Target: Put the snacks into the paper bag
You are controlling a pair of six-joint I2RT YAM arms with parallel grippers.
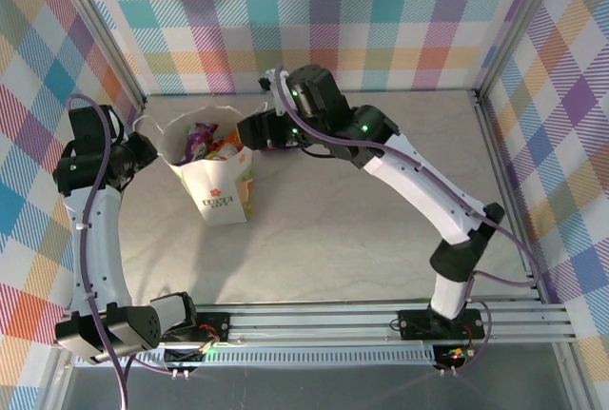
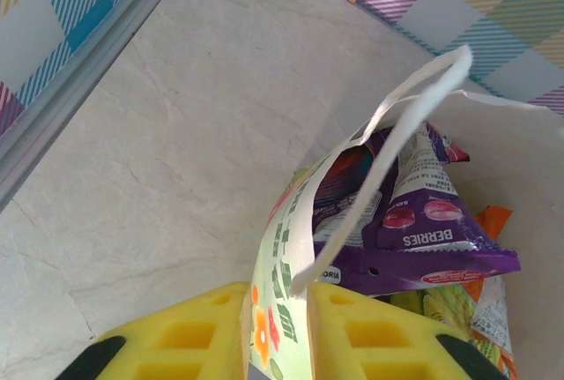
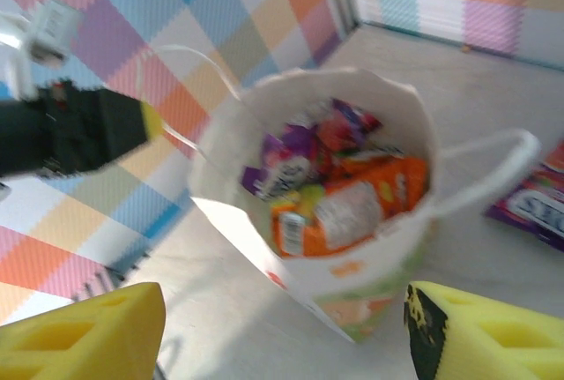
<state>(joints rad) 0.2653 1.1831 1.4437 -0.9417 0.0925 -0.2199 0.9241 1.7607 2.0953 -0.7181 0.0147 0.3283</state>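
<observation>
The paper bag (image 1: 221, 191) stands upright on the surface (image 1: 343, 239), towards the back left, between the two arms. The left tool (image 2: 275, 349) is just off the bag's left rim, holding the white cord handle between its yellow fingers. The right tool (image 3: 282, 309) hangs just beside the opposite rim with its fingers spread wide and nothing between them.

Inside the bag lie a purple packet (image 2: 423, 230), an orange packet (image 3: 352, 212) and others heaped under them. The right wrist view is blurred, but a second purple packet (image 3: 539, 208) seems to lie on the surface just beside the bag, so the task looks nearly done, with that one left to fetch.

The risks from here:
- The bag is light paper held by one handle only. A push from the right arm while reaching for the loose packet could tip it or pull on the held handle.
- The cord handle (image 2: 397, 124) loops over the opening, and a packet lowered through it could catch and drag the bag.
- The heap sits high, so a packet dropped flat on top may slide back out.
</observation>
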